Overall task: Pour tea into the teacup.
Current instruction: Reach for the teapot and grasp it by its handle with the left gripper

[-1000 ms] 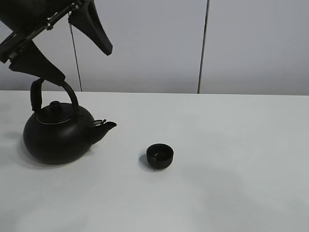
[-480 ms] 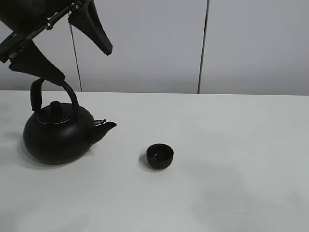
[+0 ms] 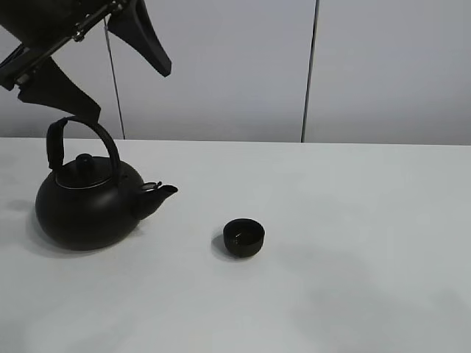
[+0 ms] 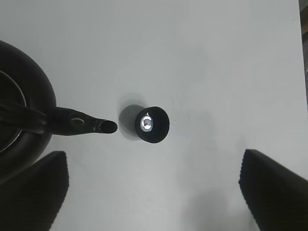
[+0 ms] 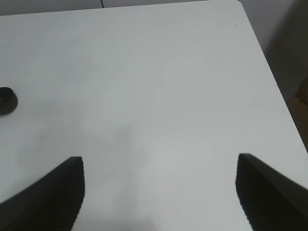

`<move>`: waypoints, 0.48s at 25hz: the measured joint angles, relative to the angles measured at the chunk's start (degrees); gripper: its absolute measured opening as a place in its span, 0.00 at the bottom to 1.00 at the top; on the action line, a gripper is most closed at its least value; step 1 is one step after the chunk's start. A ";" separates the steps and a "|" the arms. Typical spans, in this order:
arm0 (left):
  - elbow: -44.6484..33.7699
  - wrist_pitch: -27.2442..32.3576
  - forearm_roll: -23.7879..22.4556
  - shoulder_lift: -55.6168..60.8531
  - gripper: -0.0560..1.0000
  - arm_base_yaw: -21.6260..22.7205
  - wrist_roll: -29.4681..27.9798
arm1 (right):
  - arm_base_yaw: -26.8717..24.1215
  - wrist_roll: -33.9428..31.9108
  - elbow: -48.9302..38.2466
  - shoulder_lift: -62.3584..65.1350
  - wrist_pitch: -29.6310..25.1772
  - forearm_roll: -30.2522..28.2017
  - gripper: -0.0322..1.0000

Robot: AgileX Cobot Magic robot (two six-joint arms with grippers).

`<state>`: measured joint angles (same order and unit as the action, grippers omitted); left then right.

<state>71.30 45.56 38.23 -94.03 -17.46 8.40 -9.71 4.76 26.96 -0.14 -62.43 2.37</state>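
While the left hand (image 3: 130,93) hangs spread wide and holds nothing, its lower finger sits just above the arched handle of the kettle (image 3: 88,204). The teacup (image 3: 243,237) stands upright on the white surface (image 3: 353,220), near the kettle's spout (image 3: 160,193) but apart from it. The left wrist view shows a bright glint inside the cup. The right hand (image 5: 159,192) is also spread and empty, well apart from the teacup.

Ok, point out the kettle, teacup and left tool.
kettle (image 3: 85,213), exterior high view, on its round body.
teacup (image 3: 243,248), exterior high view, on its front wall.
left tool (image 3: 128,94), exterior high view, midway between its fingertips.
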 joint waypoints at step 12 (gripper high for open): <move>-6.21 -20.04 -18.85 14.34 0.71 0.26 5.69 | 0.00 0.00 0.00 0.00 0.05 0.00 0.60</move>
<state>65.09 25.52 19.39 -79.69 -17.20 14.09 -9.71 4.76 26.96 -0.14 -62.38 2.37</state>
